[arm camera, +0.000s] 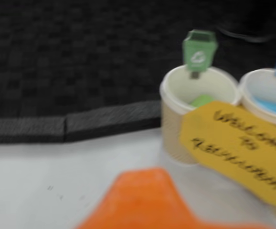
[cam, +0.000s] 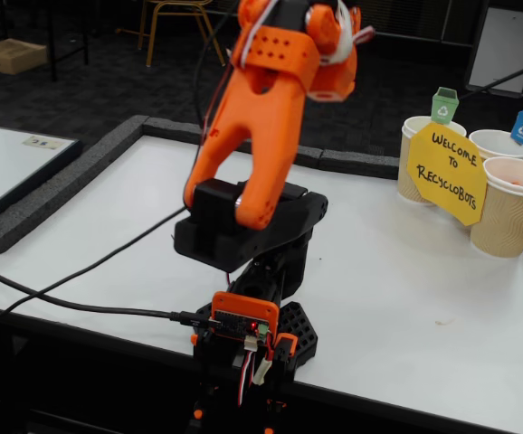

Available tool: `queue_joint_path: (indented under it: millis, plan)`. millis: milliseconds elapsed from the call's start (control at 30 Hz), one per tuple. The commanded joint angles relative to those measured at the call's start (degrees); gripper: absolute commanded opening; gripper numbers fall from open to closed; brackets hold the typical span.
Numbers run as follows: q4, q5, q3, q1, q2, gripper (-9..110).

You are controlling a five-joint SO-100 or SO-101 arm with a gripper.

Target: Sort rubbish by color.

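A green wad (arm camera: 202, 100) of rubbish lies inside the beige cup with the green flag (arm camera: 197, 107). A blue wad (arm camera: 271, 106) lies in the cup with the blue flag (arm camera: 267, 95) beside it. In the fixed view a bit of orange (cam: 521, 180) shows inside the cup with the orange flag (cam: 512, 212). My orange gripper (cam: 334, 41) is raised high above the table, well to the left of the cups. In the wrist view only one blurred orange finger (arm camera: 145, 195) shows at the bottom edge, with nothing seen in it. The jaws are shut.
A yellow octagonal sign (cam: 447, 172) leans on the front of the cups. Black foam edging (cam: 80, 172) borders the white table (cam: 406, 289). The arm's base (cam: 248, 334) stands at the near edge, with a black cable (cam: 80, 303) running off to the left.
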Motion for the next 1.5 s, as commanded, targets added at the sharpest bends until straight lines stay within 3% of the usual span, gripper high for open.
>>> queue_joint_path:
  millis: [0, 333, 533, 1467]
  plan:
    - [-11.6, 2.5, 9.1, -3.3, 0.1, 0]
    - [-24.0, 12.9, 29.3, -5.3, 0.1, 2]
    - [-28.8, 13.5, 39.4, -4.7, 0.1, 2]
    - [-21.2, 13.5, 42.3, -7.2, -0.1, 2]
